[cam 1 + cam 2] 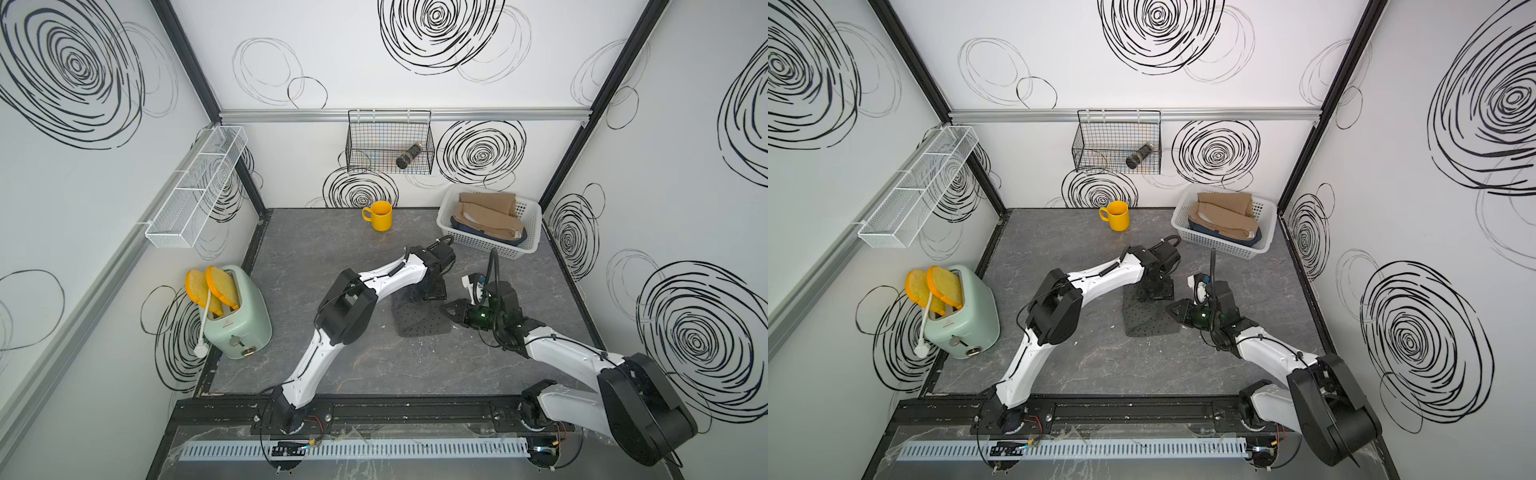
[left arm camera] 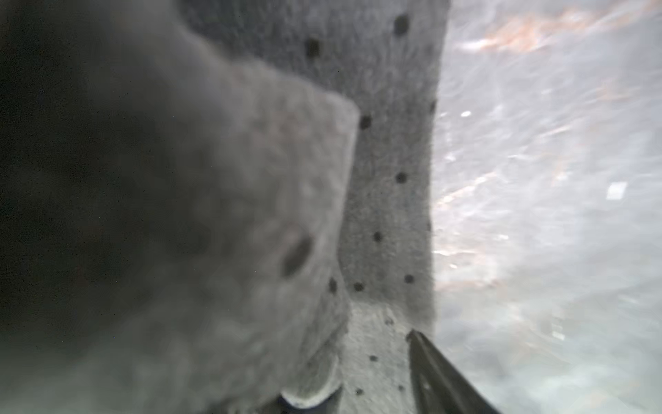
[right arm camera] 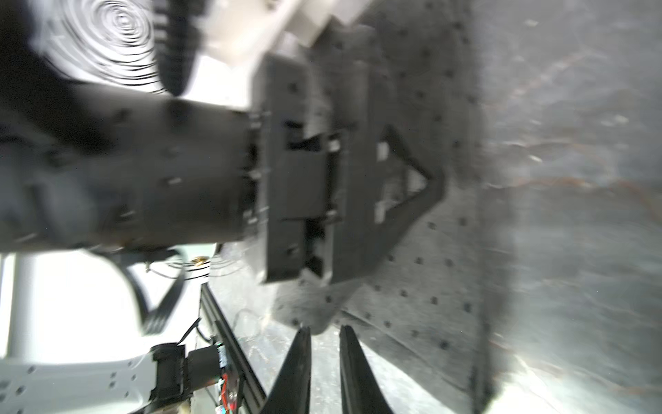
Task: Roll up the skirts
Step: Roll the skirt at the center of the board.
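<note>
A dark grey skirt with black dots lies partly folded mid-table. My left gripper points down onto its far part, open. In the left wrist view a blurred fold of the dotted skirt hides one finger, and the other finger stands well aside with cloth between. My right gripper sits at the skirt's right edge, its jaws a narrow gap apart and empty, a skirt corner just past the tips. A tan skirt and a blue denim skirt lie in the white basket.
A yellow mug stands at the back of the table. A mint toaster with two slices sits at the left edge. A black wire basket and a white mesh shelf hang on the walls.
</note>
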`<state>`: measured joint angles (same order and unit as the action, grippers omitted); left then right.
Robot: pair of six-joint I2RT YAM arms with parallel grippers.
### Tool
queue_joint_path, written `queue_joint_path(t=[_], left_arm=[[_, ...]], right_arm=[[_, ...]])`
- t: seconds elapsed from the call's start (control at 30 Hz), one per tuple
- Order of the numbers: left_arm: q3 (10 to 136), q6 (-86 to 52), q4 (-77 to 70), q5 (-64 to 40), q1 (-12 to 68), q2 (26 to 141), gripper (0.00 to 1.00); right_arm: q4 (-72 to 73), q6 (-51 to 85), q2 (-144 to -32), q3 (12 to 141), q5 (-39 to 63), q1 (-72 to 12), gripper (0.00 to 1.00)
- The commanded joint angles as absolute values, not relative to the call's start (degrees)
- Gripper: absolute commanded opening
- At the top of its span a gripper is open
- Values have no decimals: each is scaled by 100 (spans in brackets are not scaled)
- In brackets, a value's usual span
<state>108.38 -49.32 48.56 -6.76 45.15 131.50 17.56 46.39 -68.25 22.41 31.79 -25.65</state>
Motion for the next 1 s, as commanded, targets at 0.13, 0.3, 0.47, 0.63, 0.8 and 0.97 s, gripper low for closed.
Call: queue_joint_path(t=[0.13, 0.3, 0.47, 0.63, 0.8, 0.97], left_arm=[[9499, -5430, 3528, -2040, 4350, 12679, 83], [9359, -5409, 3374, -2252, 4363, 12565, 84], [9378, -5285, 3589, -2097, 4350, 12395, 85], [9685, -5115, 3983, -1721, 4329, 12189, 87], [9769, -5069, 4009, -1715, 4204, 11885, 91], [9660, -5185, 3749, -1946, 4044, 11574, 96]], right_arm=[[2086, 4711, -7643, 2751, 3557, -2926, 15], [2122, 4561, -8320, 3040, 3612, -3225, 11], [1747, 4349, -8415, 2939, 3384, -3303, 10], [1569, 4194, -8688, 2666, 3228, -3231, 8], [1611, 4140, -9058, 2515, 3229, -3120, 7], [1707, 4077, -9180, 2465, 3296, -3120, 6]])
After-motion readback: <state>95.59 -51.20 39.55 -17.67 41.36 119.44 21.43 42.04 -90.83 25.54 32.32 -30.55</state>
